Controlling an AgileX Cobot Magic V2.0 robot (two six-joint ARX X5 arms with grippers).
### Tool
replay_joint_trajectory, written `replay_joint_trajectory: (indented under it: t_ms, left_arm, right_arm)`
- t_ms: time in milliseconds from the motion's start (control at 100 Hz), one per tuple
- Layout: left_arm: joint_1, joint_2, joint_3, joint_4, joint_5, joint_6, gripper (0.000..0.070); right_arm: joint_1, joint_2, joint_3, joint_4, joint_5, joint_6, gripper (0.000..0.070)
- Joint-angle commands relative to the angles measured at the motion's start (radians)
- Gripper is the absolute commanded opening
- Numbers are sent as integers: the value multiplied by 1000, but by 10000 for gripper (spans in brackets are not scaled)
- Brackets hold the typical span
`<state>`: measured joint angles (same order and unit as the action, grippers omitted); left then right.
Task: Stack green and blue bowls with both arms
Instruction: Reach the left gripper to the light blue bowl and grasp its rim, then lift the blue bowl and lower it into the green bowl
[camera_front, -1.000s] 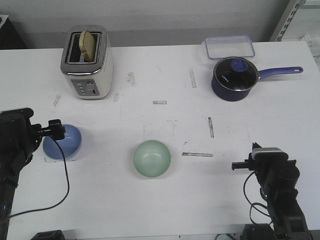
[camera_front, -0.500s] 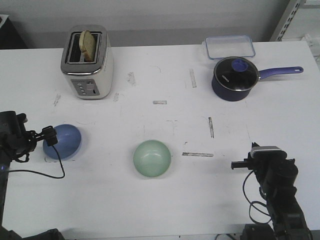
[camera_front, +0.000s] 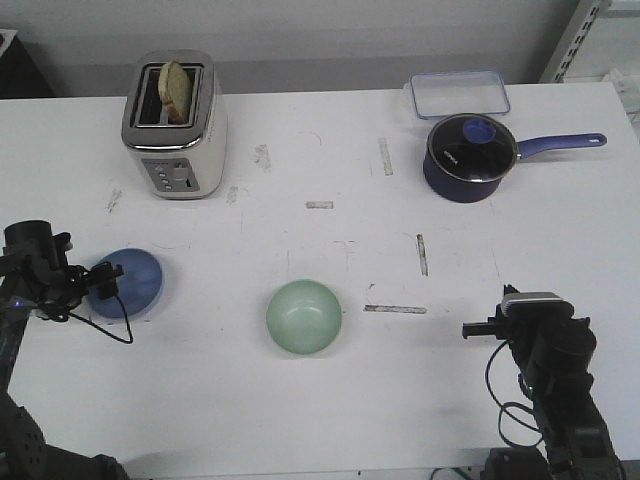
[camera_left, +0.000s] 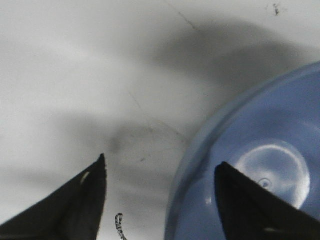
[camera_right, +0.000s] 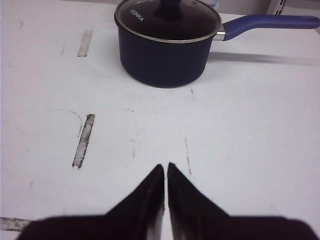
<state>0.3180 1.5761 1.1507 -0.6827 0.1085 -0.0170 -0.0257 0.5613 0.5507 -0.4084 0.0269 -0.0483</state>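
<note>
1. Nearest, on the right: right arm (camera_front: 545, 350) parked low over bare table (camera_front: 400, 400), jaws pressed together on nothing, well apart from both bowls; in the right wrist view aimed out toward the saucepan (camera_right: 170, 42) at the far side.

2. On the left: left arm (camera_front: 35, 275) at the blue bowl (camera_front: 127, 283), jaws apart and straddling its near rim, one fingertip (camera_left: 250, 210) over the bowl's inside, the other over bare table outside it. Not yet clamped, as far as the left wrist view shows.

3. Step in hand, by the look of it: taking hold of the blue bowl, first half of the stacking.

4. Next move calls for closing on the rim, lifting clear, and carrying across to the green bowl (camera_front: 304, 316), sitting upright and empty near the table's middle, well apart from the blue one.

5. Calls for a level, centred set-down so the bowls nest.

6. Farthest: toaster (camera_front: 175, 125) and clear box (camera_front: 458, 93), out of the way.
</note>
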Motion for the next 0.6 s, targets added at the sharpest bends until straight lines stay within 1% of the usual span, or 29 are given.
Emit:
replay_joint_trajectory:
  t_ms: [0, 60, 230, 440, 590]
  left_arm:
    - [3, 10, 17, 3, -1, 5, 179]
    - [3, 10, 17, 3, -1, 4, 109]
    - [3, 6, 17, 3, -1, 4, 1]
    - [-1, -26, 42, 3, 0, -9, 0]
    - [-18, -76, 106, -8, 1, -45, 0]
  right_arm:
    - [0, 4, -1, 13, 0, -7, 0]
    - [0, 4, -1, 13, 0, -7, 0]
    - [0, 4, -1, 12, 0, -7, 0]
    - [0, 4, -1, 12, 0, -7, 0]
    - [0, 5, -1, 12, 0, -7, 0]
